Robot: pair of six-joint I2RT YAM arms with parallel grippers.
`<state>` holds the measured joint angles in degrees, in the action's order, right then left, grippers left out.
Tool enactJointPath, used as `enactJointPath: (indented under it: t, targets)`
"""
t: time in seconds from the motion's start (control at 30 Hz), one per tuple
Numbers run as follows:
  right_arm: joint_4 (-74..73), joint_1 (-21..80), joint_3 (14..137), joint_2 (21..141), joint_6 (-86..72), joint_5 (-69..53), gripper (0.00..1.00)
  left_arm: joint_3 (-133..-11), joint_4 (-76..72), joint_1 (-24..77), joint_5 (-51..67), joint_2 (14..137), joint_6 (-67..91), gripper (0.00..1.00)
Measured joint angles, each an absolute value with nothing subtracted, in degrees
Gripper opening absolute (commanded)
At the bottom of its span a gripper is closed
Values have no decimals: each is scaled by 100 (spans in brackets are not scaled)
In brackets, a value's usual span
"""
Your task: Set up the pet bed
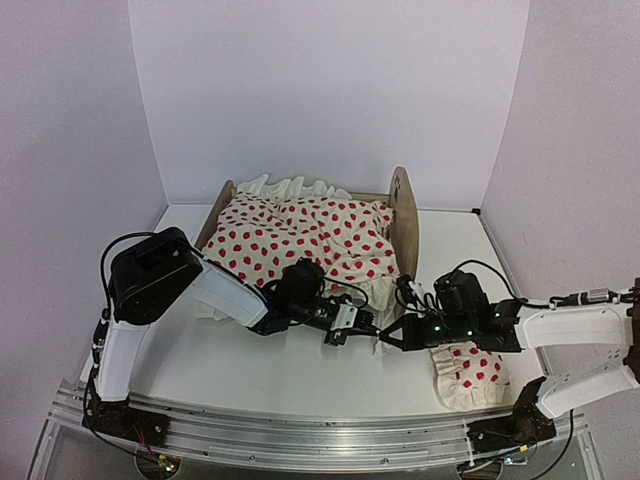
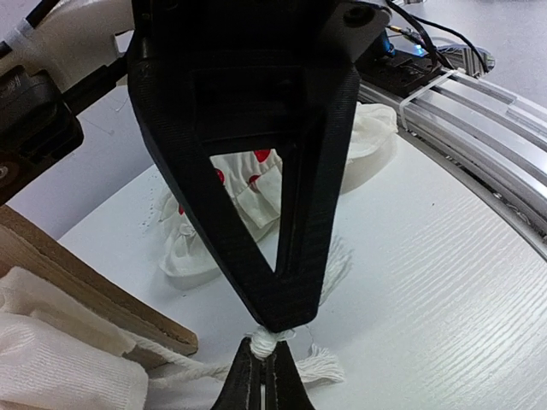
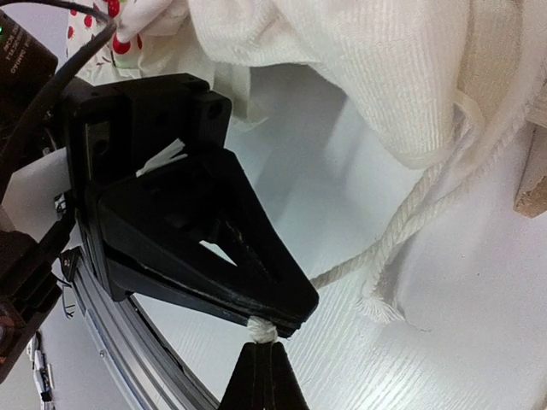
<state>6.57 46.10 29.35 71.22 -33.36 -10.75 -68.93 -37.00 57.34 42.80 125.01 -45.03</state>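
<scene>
The pet bed (image 1: 403, 215) stands at the back centre. Its plywood headboard is on the right and its mattress is hidden under the cream red-spotted blanket (image 1: 300, 235). A white cord (image 3: 402, 231) with a frayed tassel (image 2: 329, 367) trails from the blanket's edge onto the table. My left gripper (image 1: 350, 325) and right gripper (image 1: 385, 335) meet tip to tip in front of the bed. In the left wrist view my left gripper (image 2: 263, 367) is shut on the cord's knot (image 2: 267, 342). In the right wrist view my right gripper (image 3: 269, 363) is shut on the same knot (image 3: 263, 329).
The red-spotted pillow (image 1: 468, 372) lies at the front right, under my right arm. A corner of the bed's wood (image 2: 94, 290) lies close to the left gripper. The aluminium rail (image 1: 300, 425) runs along the near edge. Purple walls enclose the white table.
</scene>
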Motion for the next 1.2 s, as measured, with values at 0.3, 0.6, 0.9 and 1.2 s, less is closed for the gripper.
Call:
enactJointPath:
  t: [0.3, 0.6, 0.9, 1.2]
  targets:
    - [-77, 4455, 3280, 7020, -3574, -232, 37, -6966, -3659, 5735, 3668, 12501, -3054, 0]
    - [-469, 4423, 3799, 7260, -4128, 1132, 28, -7006, -3603, 5688, 3384, 12501, -846, 0]
    - [-221, 4641, 3823, 7886, -4828, 1557, 34, -7001, -3610, 5663, 3379, 12501, 346, 0]
    - [452, 4705, 3813, 8395, -5066, 2161, 33, -6969, -3615, 5651, 3314, 12501, 650, 0]
